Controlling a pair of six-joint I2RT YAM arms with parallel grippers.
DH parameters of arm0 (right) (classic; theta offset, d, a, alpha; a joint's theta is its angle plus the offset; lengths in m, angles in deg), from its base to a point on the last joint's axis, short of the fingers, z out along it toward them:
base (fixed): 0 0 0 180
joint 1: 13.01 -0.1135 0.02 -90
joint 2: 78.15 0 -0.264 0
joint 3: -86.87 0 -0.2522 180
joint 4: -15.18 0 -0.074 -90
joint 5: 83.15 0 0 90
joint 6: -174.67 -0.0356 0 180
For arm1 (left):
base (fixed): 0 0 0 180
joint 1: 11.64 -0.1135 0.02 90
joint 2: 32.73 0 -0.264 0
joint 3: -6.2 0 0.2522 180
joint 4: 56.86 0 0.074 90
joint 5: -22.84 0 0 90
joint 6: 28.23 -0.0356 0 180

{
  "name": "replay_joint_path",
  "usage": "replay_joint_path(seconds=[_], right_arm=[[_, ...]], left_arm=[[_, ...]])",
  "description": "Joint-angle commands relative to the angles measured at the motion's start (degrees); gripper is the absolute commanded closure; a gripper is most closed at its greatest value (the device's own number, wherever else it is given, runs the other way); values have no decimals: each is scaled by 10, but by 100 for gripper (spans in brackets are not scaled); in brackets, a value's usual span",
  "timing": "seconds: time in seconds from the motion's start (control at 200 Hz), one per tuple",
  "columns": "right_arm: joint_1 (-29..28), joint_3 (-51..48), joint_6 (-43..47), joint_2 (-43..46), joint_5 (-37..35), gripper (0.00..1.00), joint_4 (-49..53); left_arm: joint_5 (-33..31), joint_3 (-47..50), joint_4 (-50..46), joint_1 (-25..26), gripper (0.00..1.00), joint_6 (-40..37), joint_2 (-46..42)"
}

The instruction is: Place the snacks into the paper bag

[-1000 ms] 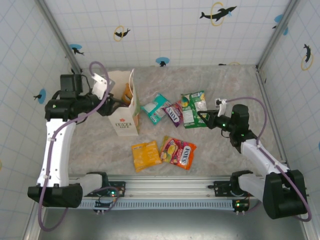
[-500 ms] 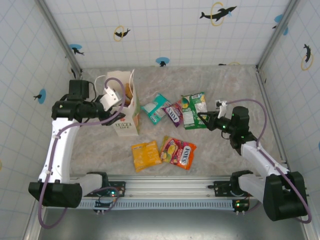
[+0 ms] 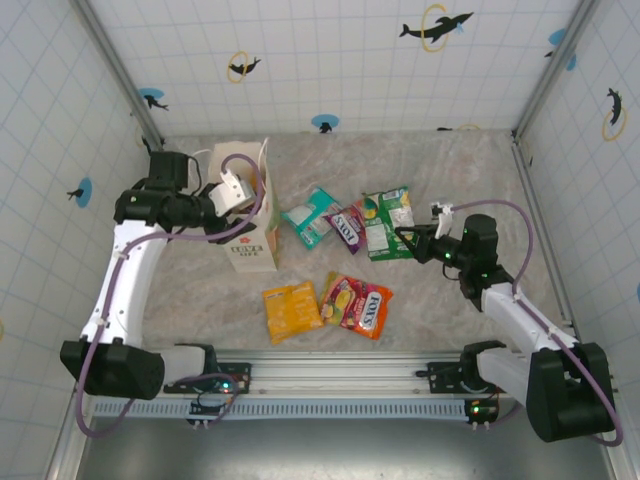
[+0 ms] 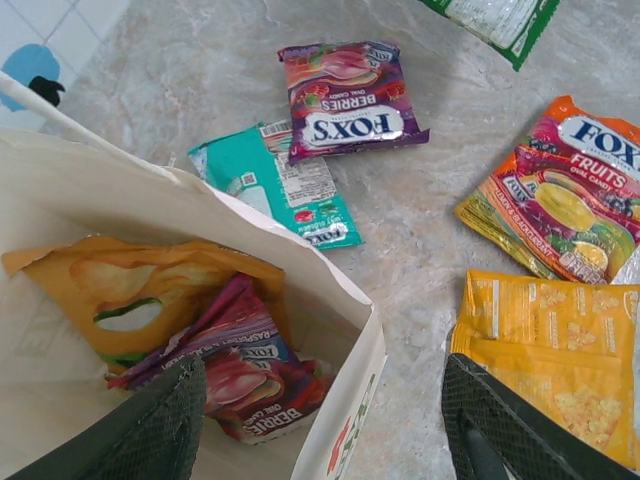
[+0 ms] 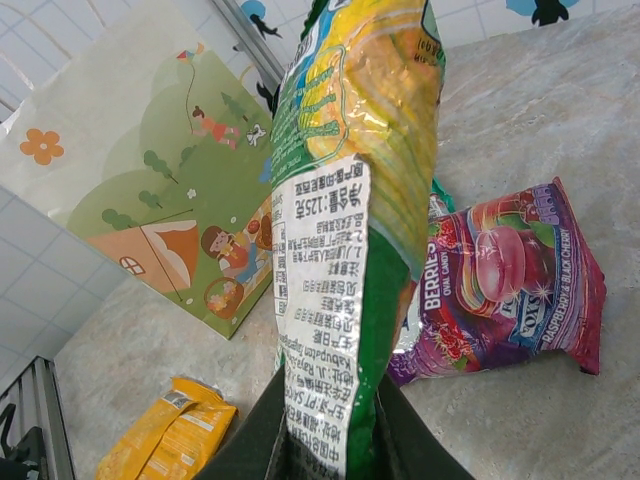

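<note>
A: Top cam first. Where's the bag?

B: paper bag (image 3: 252,250) stands upright at 9 o'clock from table centre, mouth up. It's white with a red logo on the near side. left gripper (image 3: 240,195) hangs over the mouth.

A: Snacks?

B: They lie flat on the marble table (image 3: 450,170).
- teal packet (image 3: 310,215) is at 3 o'clock of the bag, long axis 1–7.
- purple FOX'S bag (image 3: 347,228) touches the teal packet's 3 o'clock side.
- orange-yellow packet (image 3: 292,310) is at 5 o'clock of the bag.
- fruit FOX'S packet (image 3: 357,303) touches the orange-yellow packet's 3 o'clock edge.

A: Green one?

B: green packet (image 3: 385,215) runs roughly 12–6. right gripper (image 3: 400,235) is at its 4 o'clock edge. Can't tell from up here whether it's lifted or flat.

A: Left wrist?

B: It looks at a slant into the bag. The fingers (image 4: 165,425) are spread wide with nothing gripped. One is over the bag's inside and the other is out over the orange-yellow packet. In the bag there's a crumpled orange chip packet (image 4: 140,295), with a second FOX'S bag (image 4: 250,385), purple-pink, lying on it at 5 o'clock.

A: Right wrist?

B: The jaws are clamped on the green packet's lower edge. It stands on edge with its long axis 12–6 in view. It's glossy yellow-green with a white strip of small print facing the lens. The purple FOX'S bag lies flat at 3 o'clock of it. The paper bag's illustrated side is at 10 o'clock and the orange-yellow packet at 7.
</note>
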Motion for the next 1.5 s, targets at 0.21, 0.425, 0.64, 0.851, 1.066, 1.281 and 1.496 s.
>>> replay_joint_path(seconds=[0.21, 0.425, 0.64, 0.851, 1.066, 1.281, 1.496], right_arm=[[-4, -11, 24, 10, -4, 91, -32], [-3, -7, 24, 10, -7, 91, -42], [-3, -9, 25, 15, -13, 91, -44], [-4, -12, 23, 20, -15, 91, -45], [-4, -12, 23, 25, -16, 91, -44], [-3, -16, 23, 36, -22, 91, -38], [-5, -18, 22, 50, -28, 91, -35]], left_arm=[[-33, 11, -16, 8, 43, -23, 11], [-6, -14, -13, 14, 62, -31, 32], [5, -18, -18, 20, 72, -31, 35], [16, -10, -12, 30, 84, -25, 22], [18, -6, -15, 44, 100, -27, 19], [33, -10, -21, 55, 100, -28, 18], [63, -22, -20, 73, 100, -26, 20]])
